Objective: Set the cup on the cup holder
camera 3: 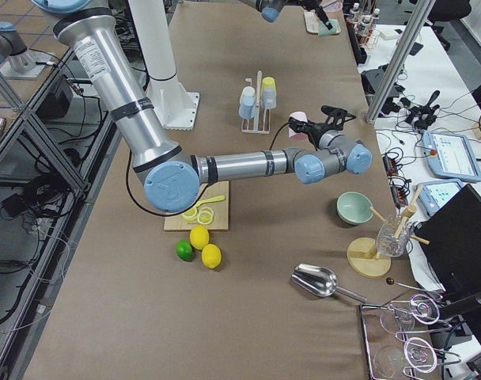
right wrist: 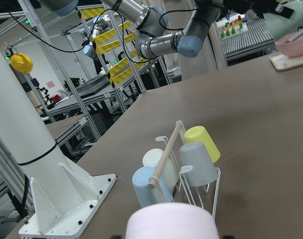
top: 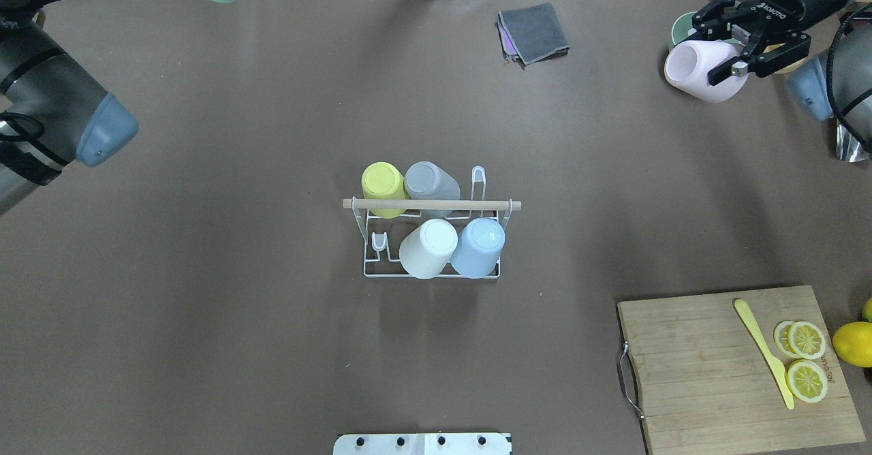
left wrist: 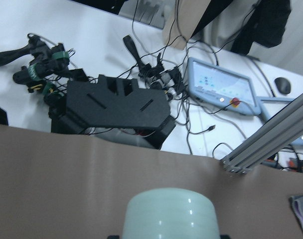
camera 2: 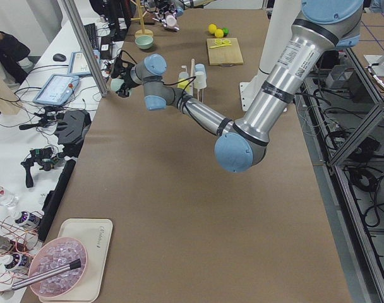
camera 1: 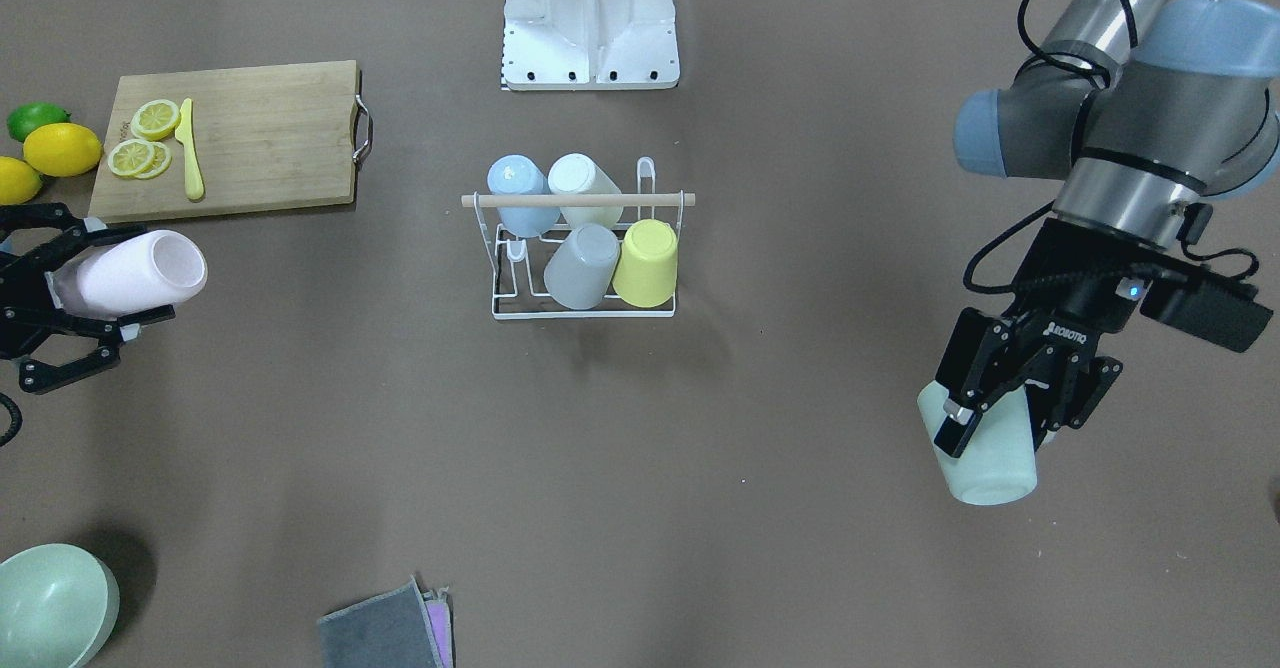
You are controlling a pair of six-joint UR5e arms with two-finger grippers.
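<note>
Hanging wide of the cup holder [camera 1: 480,201], right gripper [camera 1: 115,283] clamps a pink cup [camera 1: 165,268]; left gripper [camera 1: 1000,418] a mint cup [camera 1: 990,468], likely for its free prongs [camera 1: 514,250].

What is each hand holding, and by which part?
The left hand holds a mint cup by its sides; the right hand holds a pink cup by its sides too.

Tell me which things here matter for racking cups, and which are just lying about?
Job: cup holder; pink cup; mint-green cup; already racked: blue cup, white cup, grey cup, yellow cup.
Lying about: cutting board, lemon slices, yellow knife, lemons, lime, green bowl, grey cloth.
</note>
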